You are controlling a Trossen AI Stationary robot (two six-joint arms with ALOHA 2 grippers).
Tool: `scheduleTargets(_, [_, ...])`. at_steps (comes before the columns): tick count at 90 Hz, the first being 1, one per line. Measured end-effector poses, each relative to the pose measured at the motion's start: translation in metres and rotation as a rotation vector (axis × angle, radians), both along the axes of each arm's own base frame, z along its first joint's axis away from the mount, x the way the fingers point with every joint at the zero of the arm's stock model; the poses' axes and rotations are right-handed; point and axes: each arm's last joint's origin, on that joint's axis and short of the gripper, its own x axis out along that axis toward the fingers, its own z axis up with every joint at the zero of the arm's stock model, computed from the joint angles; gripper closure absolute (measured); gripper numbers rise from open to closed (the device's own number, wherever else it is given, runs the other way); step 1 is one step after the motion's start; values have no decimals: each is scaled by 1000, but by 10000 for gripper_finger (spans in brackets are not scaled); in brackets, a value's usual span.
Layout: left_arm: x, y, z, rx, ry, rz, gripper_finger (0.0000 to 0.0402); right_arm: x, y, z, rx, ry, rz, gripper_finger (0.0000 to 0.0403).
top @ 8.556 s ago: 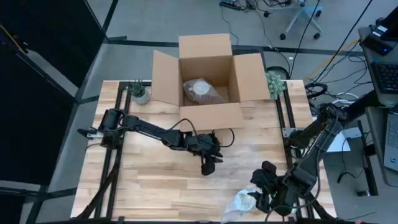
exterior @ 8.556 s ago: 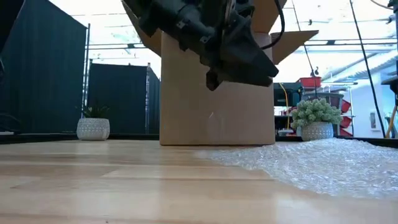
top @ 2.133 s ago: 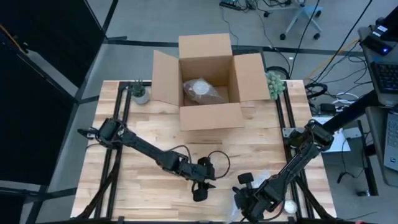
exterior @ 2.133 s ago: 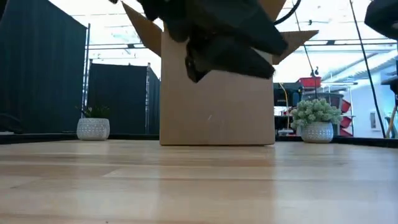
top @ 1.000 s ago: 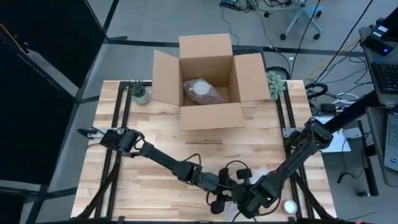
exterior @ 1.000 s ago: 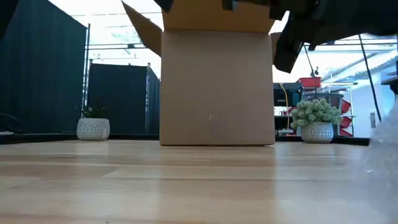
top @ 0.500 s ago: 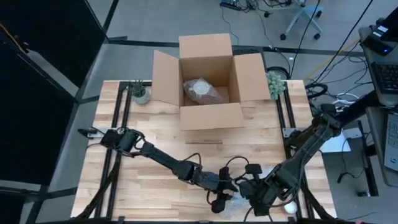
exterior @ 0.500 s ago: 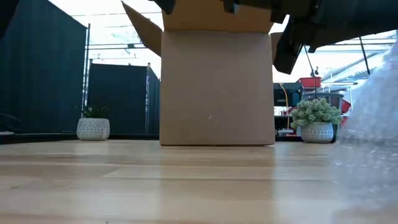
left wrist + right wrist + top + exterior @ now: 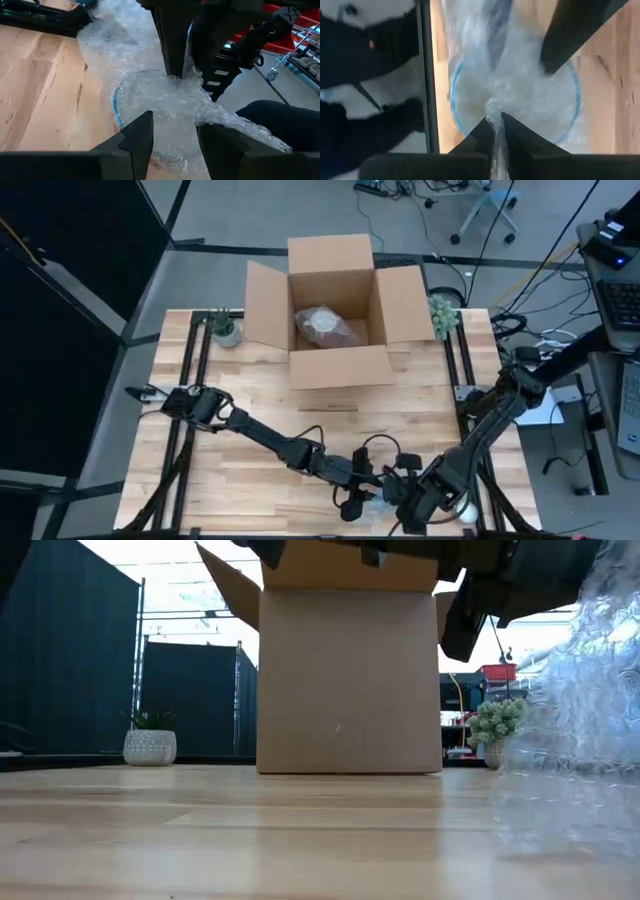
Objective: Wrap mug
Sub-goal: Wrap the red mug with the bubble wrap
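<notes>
Table middle lay open between box (image 9: 333, 315) and arms; front edge crowded by both grippers and bubble wrap (image 9: 575, 730).

Bright backlit room, blurred close wrap, soft shadows.

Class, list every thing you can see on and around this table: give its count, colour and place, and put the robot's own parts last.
Cardboard box: one, brown, open, far middle of the table.
Wrapped bundle: one, clear wrap, inside the box.
Small potted plants: two, green, one at each far corner, the other.
Bubble wrap: one sheet, clear, near edge, covering a round blue-rimmed object.
Table: one, light wood.
Left gripper: dark, fingers open over the wrap.
Right gripper: dark, pinching the bubble wrap.
</notes>
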Motion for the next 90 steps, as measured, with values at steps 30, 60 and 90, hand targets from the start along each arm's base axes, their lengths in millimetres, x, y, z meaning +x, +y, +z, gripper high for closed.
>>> scheduleTargets(30, [0, 0, 0, -3, -2, -2, 261, 2, -7, 13, 193, 164, 10, 250])
scheduleTargets(60, [0, 0, 0, -2, -1, -2, 261, -26, -29, 66, 250, 51, -4, 218])
scheduleTargets(90, [0, 0, 0, -2, -1, -2, 261, -62, -42, 82, 96, -7, -98, 219])
